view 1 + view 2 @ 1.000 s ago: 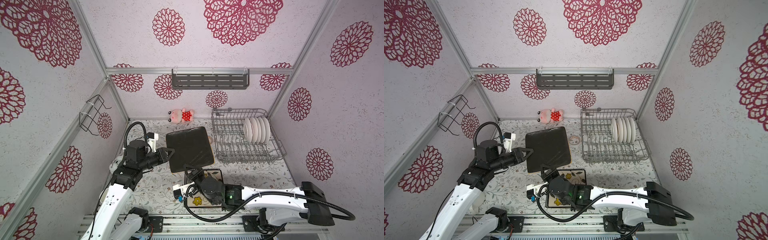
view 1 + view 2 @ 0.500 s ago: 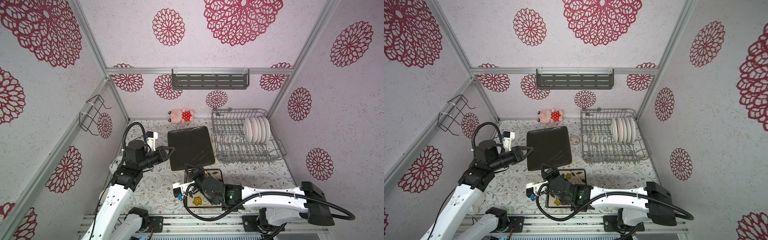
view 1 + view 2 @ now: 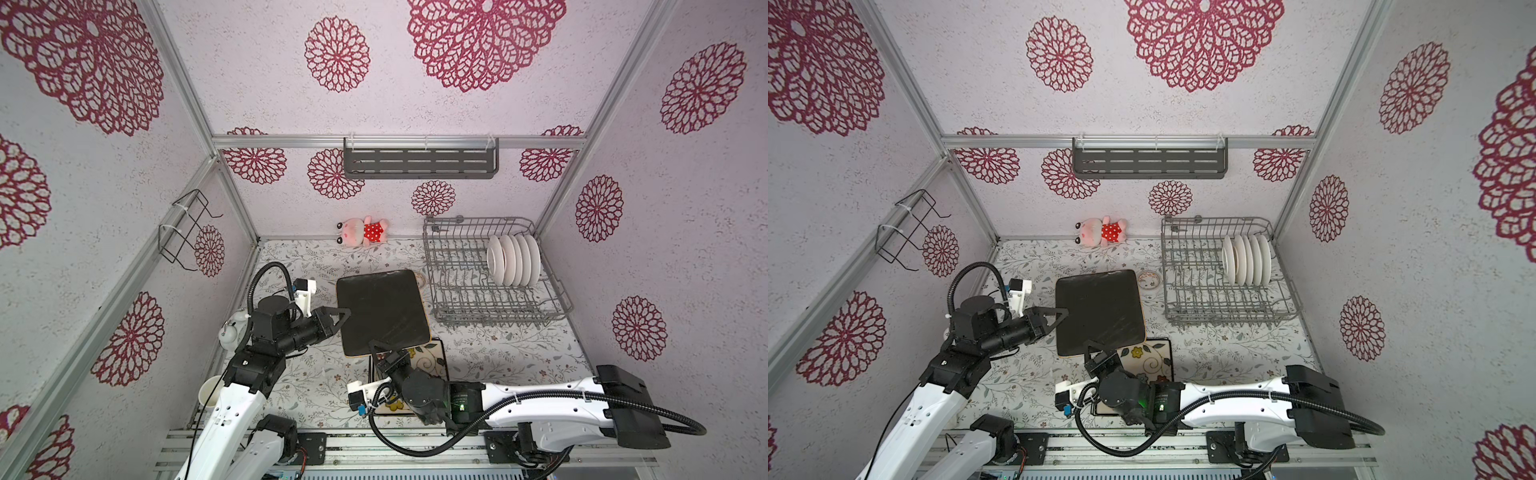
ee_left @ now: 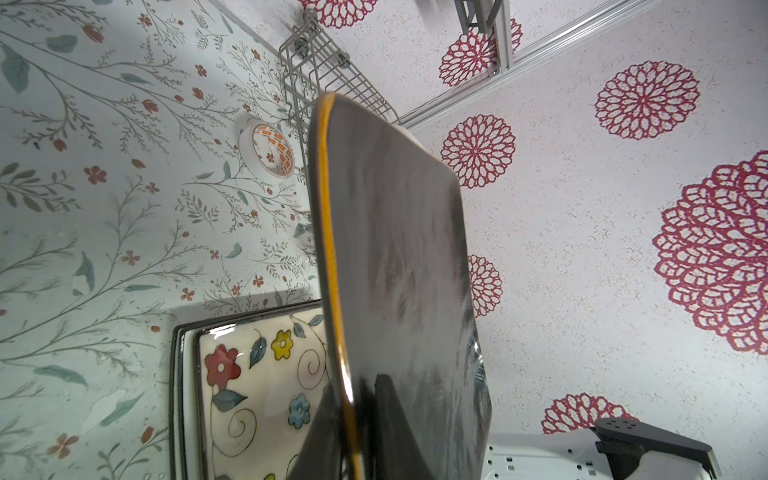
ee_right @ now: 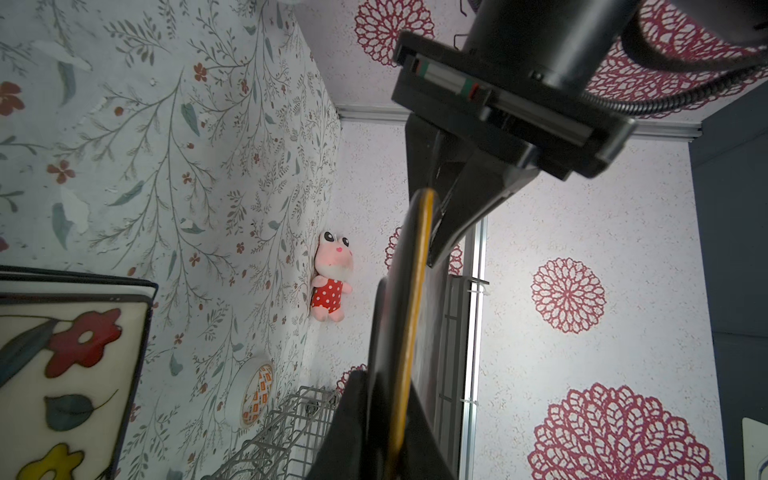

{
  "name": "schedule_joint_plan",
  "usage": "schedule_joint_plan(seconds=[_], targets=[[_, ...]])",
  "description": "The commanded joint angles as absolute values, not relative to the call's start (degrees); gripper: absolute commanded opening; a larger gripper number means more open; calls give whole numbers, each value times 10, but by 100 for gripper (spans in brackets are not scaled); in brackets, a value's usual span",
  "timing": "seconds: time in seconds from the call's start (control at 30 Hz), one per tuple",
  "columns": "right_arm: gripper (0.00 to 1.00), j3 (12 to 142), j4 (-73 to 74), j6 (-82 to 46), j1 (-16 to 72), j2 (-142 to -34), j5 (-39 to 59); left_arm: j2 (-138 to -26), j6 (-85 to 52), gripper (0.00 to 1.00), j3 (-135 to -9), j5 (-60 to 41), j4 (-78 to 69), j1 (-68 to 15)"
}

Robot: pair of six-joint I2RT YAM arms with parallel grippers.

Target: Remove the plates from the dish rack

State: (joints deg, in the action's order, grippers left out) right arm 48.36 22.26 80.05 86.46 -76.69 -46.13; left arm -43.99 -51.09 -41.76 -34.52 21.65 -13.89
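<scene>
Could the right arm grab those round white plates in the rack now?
Probably not yet: the right gripper grips the black square plate, as does the left gripper. Otherwise the round white plates stand unblocked in the dish rack.

I saw a pink plush toy (image 3: pixel 363 232) lying on the flowered worktop (image 3: pixel 498 353) against the back wall. A small patterned bowl (image 3: pixel 1149 279) sat mid-worktop. A dark slotted shelf (image 3: pixel 419 164) hung on the back wall and a black wire holder (image 3: pixel 187 226) on the left wall. A white mug (image 3: pixel 210 392) stood front-left.
</scene>
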Motion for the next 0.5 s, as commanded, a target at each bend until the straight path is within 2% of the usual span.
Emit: schedule_joint_plan(seconds=[0.0,0.2,0.47], targets=[[16,503,290,832,874,-743,-518,-429,-489,0,-396,-359,223,-154],[23,481,288,790,898,-751,-559,-418,-484,0,-372,-340,231,-176],[25,466,251,692,935,-767,-612,-420,-485,0,-338,-320,225,-207]])
